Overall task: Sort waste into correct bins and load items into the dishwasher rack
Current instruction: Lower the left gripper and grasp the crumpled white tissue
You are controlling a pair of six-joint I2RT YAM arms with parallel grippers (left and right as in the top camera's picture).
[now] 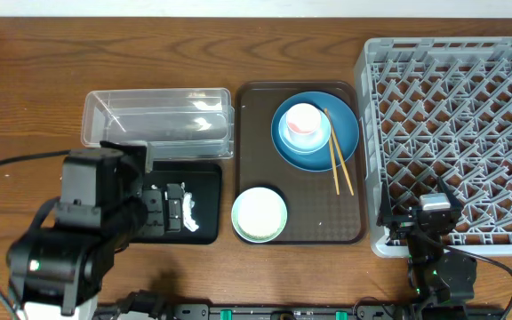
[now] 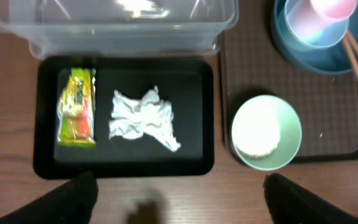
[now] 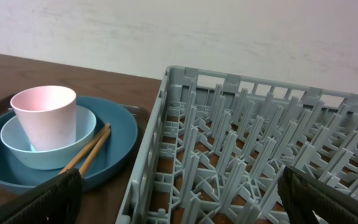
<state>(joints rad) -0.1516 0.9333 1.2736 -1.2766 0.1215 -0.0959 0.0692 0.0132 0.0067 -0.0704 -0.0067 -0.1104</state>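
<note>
Since wrapper (image 2: pixel 76 107) and tissue (image 2: pixel 143 118) lie sorted in the black tray (image 2: pixel 123 167), left gripper (image 2: pixel 182 194) and right gripper (image 3: pixel 182 194) hover spread, empty, ready for the plate (image 1: pixel 345 135).

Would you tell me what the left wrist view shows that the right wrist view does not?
Only the left wrist view shows the black tray holding the yellow-green snack wrapper and the crumpled white tissue, the clear tub next to it, and the pale green bowl on the brown serving tray. Only the right wrist view shows the grey dishwasher rack. Both show the pink cup standing in the light-blue bowl on the blue plate, plus the wooden chopsticks.
</note>
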